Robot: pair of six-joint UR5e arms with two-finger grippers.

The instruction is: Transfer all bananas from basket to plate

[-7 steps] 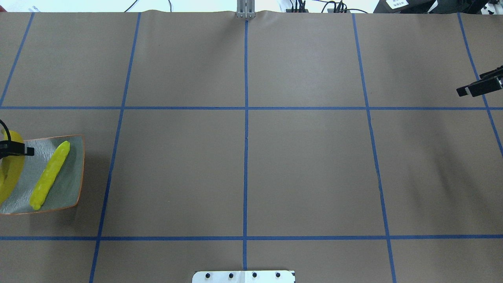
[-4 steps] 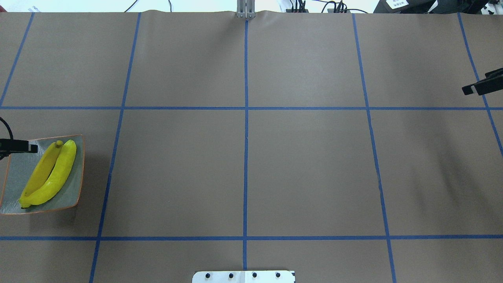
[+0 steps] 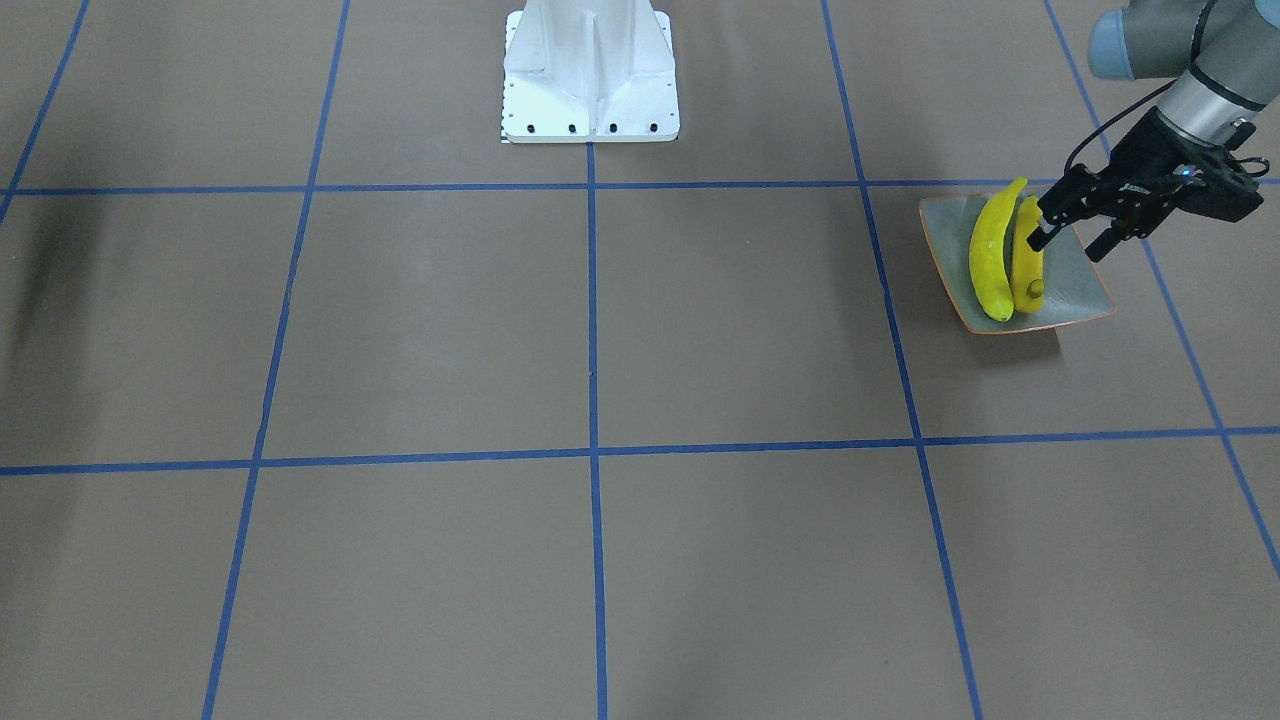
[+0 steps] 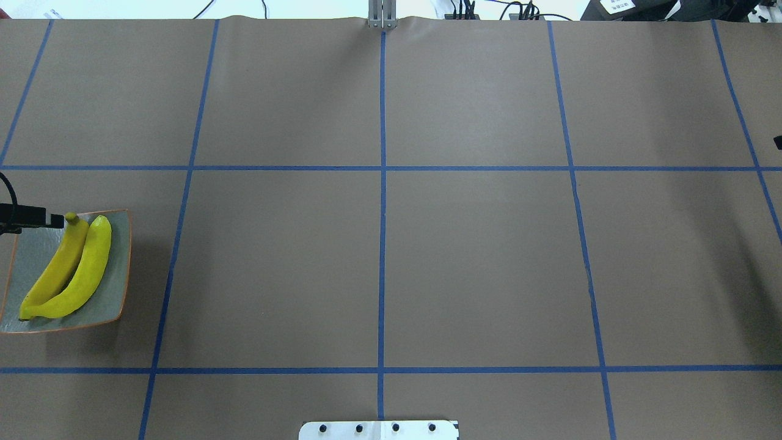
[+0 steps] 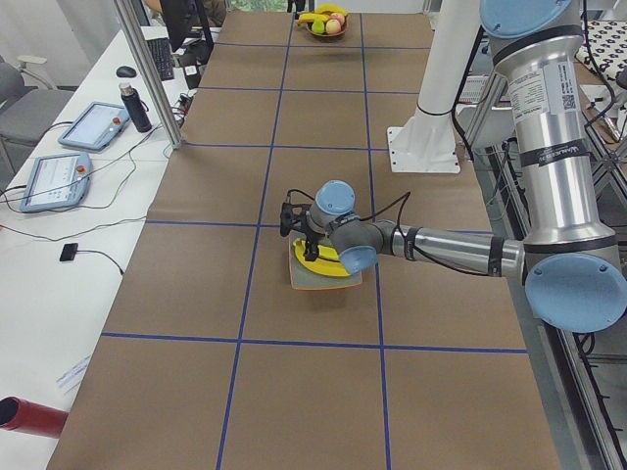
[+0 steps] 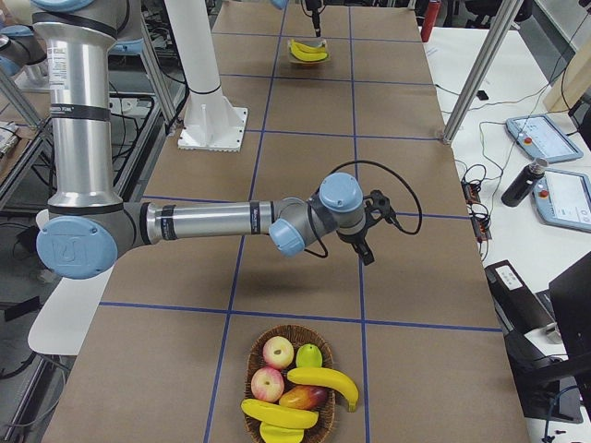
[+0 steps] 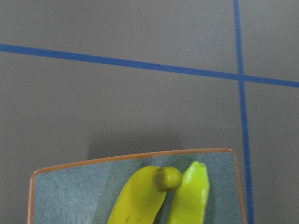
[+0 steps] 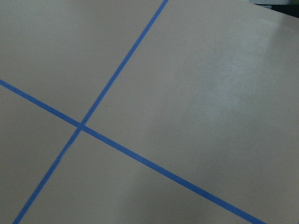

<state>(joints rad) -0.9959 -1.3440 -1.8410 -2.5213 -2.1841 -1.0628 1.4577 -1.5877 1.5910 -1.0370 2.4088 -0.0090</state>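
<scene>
Left gripper (image 3: 1075, 238) hangs spread and empty over the plate (image 3: 1085, 292), which sits at the 9 o'clock edge of the overhead view. Two bananas (image 3: 990, 255) lie on it side by side, touching, and the gripper is above their 12 o'clock tips. The release looks done, so I judge this step to be the retreat. Right gripper (image 6: 367, 251) hovers further along; it is spread. Far off toward 3 o'clock, the basket (image 6: 292, 329) holds the remaining bananas (image 6: 325, 379), at least two, among other fruit. The next move probably calls for a reach there, pinching one at mid-body.
</scene>
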